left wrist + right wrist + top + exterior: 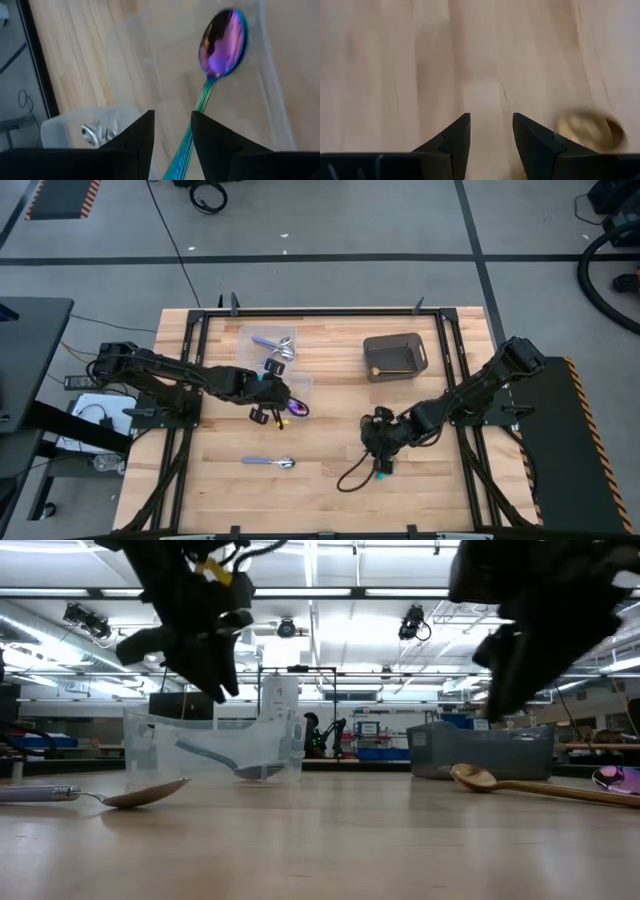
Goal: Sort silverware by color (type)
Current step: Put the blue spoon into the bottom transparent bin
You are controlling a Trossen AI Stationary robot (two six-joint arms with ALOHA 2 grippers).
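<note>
A teal-handled spoon with an iridescent purple head (pixel 222 42) lies in a shallow clear tub (pixel 300 388). Its handle runs back beneath the gap of my left gripper (pixel 172 114), which stands open above it, raised off the table (pixel 205 670). My right gripper (pixel 491 116) is open over bare wood at the table's right middle (pixel 378 448). A gold spoon (pixel 480 778) lies on the table just beside it, its bowl (pixel 590 131) next to one finger. A lavender-handled spoon (pixel 270 462) lies flat near the front edge.
A second clear tub (pixel 272 345) at the back holds silver-headed utensils (pixel 95 132). A dark grey bin (pixel 395 356) stands at the back right. Bare wood lies between the two grippers and along the front edge.
</note>
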